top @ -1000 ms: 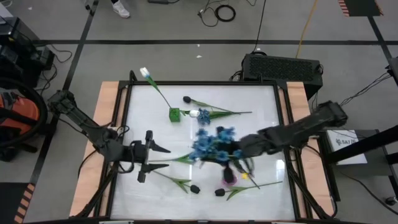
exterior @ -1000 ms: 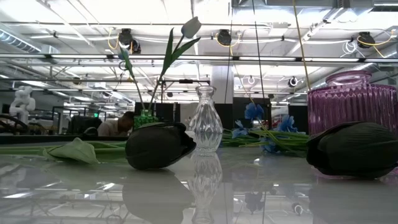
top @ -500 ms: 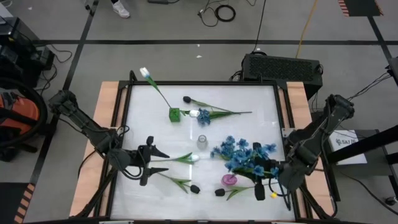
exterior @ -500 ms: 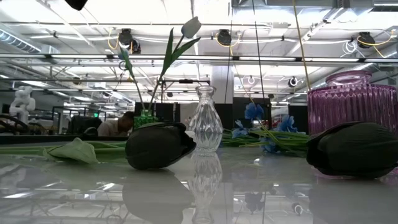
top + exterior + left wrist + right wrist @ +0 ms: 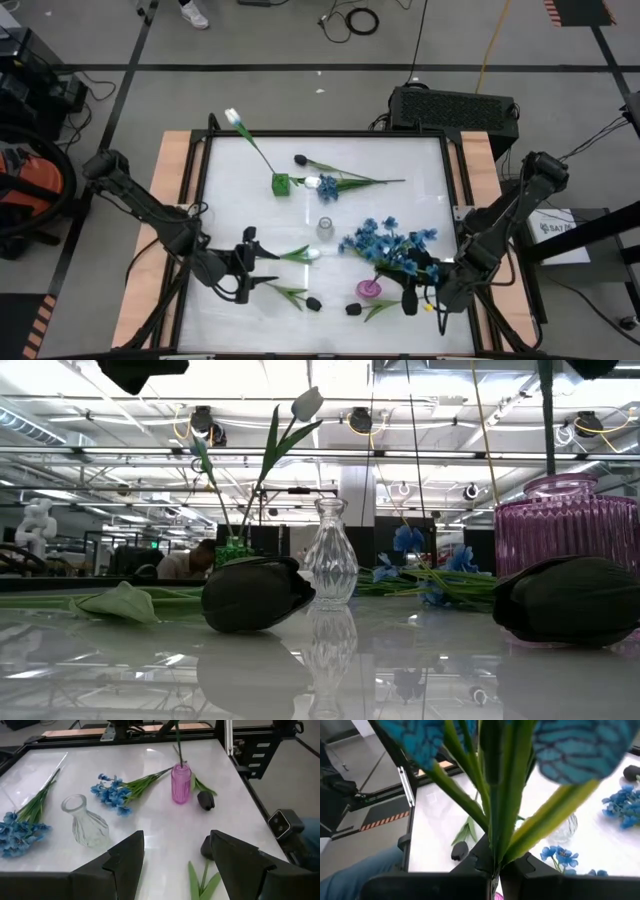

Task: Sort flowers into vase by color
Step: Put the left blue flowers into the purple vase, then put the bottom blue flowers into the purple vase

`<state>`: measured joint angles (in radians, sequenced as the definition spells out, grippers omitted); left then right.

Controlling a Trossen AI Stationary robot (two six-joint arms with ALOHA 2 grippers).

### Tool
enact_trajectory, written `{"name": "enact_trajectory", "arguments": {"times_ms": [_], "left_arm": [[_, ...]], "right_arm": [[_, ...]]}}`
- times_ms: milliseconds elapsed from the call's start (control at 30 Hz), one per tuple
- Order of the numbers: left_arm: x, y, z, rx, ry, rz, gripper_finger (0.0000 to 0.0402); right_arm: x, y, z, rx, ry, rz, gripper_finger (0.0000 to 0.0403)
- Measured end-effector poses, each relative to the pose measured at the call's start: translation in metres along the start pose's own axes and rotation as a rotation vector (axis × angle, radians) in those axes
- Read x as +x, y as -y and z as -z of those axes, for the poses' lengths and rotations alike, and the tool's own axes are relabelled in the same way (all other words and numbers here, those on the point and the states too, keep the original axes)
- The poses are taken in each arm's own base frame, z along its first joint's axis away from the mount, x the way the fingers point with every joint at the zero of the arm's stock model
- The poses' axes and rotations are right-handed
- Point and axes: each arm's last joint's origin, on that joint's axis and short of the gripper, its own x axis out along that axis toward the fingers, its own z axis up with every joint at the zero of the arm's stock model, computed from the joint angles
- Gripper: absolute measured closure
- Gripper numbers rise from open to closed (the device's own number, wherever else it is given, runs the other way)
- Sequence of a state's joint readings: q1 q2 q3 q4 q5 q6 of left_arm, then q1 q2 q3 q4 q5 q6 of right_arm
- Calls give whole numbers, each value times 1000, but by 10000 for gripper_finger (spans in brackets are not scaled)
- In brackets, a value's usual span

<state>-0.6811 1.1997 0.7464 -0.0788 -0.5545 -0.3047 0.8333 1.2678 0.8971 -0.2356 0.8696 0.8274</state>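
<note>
My right gripper [image 5: 414,297] is near the table's near right corner, shut on a spray of blue flowers [image 5: 385,240], right beside the pink vase [image 5: 368,290]. My left gripper [image 5: 246,273] is open and hangs over the near left of the table, above a leafy green stem [image 5: 286,292] that ends in a black tulip [image 5: 313,302]. A clear glass vase [image 5: 325,228] stands mid-table. A white tulip [image 5: 233,117] stands in a small green vase [image 5: 281,184]. Another white tulip [image 5: 312,253], another blue spray [image 5: 328,185] and two more black tulips [image 5: 352,310] [image 5: 300,159] lie flat. My right gripper pinches the blue spray's bunched green stems [image 5: 492,840] between its two fingers, which lie across them and come in from the table's right. The blooms stand above the fingers. One stem [image 5: 177,742] runs down into the pink vase's mouth [image 5: 180,766].
More blue blooms [image 5: 112,795] lie on the table between the clear vase [image 5: 85,820] and the pink vase. The white table has a raised dark frame [image 5: 450,180] and wooden side boards. A black box [image 5: 455,108] sits beyond the far edge. The far right has free room.
My right gripper carried the blue spray from mid-table toward the near right corner, and its stem now reaches down into the pink vase. My left gripper moved a little toward the near edge and to the right, staying open.
</note>
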Motion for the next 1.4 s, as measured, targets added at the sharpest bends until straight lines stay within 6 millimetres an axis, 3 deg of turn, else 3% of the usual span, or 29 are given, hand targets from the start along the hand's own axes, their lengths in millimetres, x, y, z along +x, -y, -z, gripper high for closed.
{"name": "enact_trajectory", "arguments": {"times_ms": [233,367,1033,1267,1400], "left_arm": [[1,1,0,0,-1,-1,167],[1,1,-1,-8,12,3,167],[1,1,-1,-9,12,0,167],[1,1,-1,-8,11,0,167],[1,1,-1,-8,11,0,167]], "right_arm": [[5,3,11,20,-19,21,390],[8,2,16,4,-32,29,368],[5,8,31,-36,-254,1,161],[-4,11,41,-85,-356,-3,138],[-10,21,48,-45,-418,100,138]]}}
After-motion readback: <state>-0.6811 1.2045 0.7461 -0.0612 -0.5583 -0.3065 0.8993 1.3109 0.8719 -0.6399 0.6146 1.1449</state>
